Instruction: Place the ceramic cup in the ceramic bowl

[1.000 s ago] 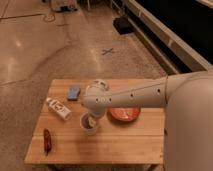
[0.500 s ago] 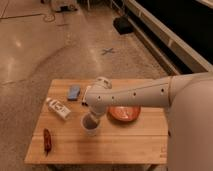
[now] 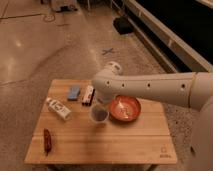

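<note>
Fingers of the gripper (image 3: 102, 101) are hidden behind the wrist, so their spread cannot be told. It hangs directly over the ceramic cup (image 3: 99, 115), just left of the ceramic bowl (image 3: 124, 109) on the counter (image 3: 100, 145). Carrying it rightward appears next.

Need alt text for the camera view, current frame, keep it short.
A white robot arm reaches from the right over a wooden table, its gripper just above a small ceramic cup that sits immediately left of an orange-red ceramic bowl. Further left lie a white bottle on its side, a blue packet, a dark snack bar and a red item.
</note>
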Motion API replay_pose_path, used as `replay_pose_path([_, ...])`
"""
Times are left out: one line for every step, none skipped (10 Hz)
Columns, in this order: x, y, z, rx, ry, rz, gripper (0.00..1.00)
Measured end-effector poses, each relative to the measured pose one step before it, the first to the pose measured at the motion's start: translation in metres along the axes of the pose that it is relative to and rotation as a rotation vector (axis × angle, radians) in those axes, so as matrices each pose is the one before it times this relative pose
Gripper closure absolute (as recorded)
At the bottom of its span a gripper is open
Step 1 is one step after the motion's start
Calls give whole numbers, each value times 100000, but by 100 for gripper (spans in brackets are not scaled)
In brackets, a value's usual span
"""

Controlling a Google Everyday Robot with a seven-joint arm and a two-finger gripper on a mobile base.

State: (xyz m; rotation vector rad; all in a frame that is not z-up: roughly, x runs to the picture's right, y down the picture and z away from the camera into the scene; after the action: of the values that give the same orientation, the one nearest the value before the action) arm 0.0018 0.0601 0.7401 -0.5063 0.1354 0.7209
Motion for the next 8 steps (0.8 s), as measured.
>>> replay_pose_path([-339, -878, -715, 693, 262, 1541, 97])
replay_pose_path([293, -596, -222, 296, 655, 1247, 97])
replay_pose_path([977, -1780, 265, 12, 726, 3109, 97])
replay_pose_path([806, -1417, 575, 105, 393, 2227, 97])
replay_pose_path([514, -2251, 693, 345, 236, 3271, 97])
replay_pose_path([-396, -1331, 350, -316, -311, 1981, 97])
replay_pose_path([258, -946, 398, -129, 38, 1624, 97])
replay_pose_path([936, -1386, 406, 534, 182, 2052, 97])
